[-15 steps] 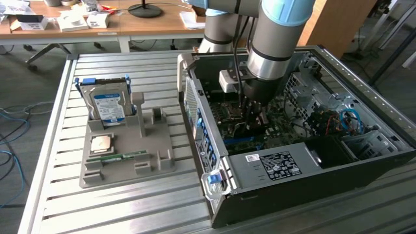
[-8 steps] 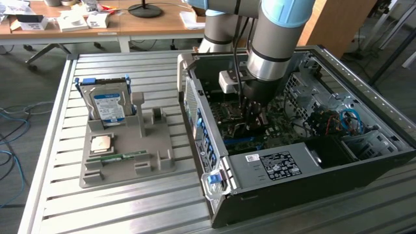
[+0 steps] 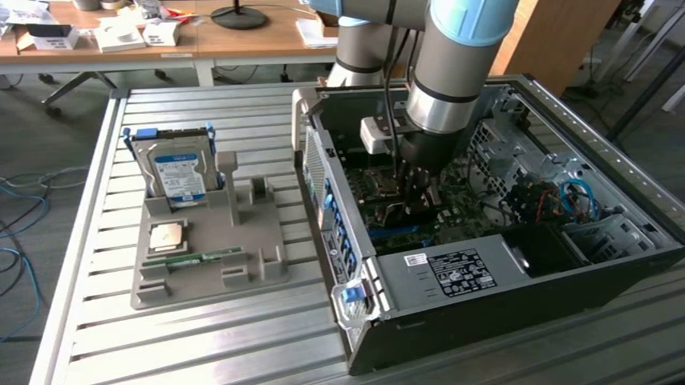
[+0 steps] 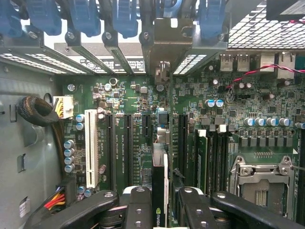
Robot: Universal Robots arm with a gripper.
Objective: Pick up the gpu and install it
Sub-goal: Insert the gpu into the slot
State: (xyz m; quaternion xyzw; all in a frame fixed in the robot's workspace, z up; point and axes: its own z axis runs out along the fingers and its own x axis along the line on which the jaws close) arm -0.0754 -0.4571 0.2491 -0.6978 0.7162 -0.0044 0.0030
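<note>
Soft, even light, probably daylight.

Gripper [image 3: 415, 191] down inside open computer case [image 3: 471, 273]. Grey tray [image 3: 204, 282] beside case on slatted table [image 3: 160, 345]; hard drive [image 3: 176, 172] upright at tray's far edge.

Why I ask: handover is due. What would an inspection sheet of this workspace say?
Surface: slatted metal table, bearing a grey fixture tray and an open computer case.
Job's things: gpu held edge-on over the motherboard slots; whether it is seated cannot be told.
Clutter: hard drive, processor chip and memory stick in the tray.
Grippers: end effector shut on the gpu, inside the case.
Cables: blue cables in the case; loose cables on the floor, at the exterior view's left.
Surroundings: wooden desks with boxes behind.
</note>
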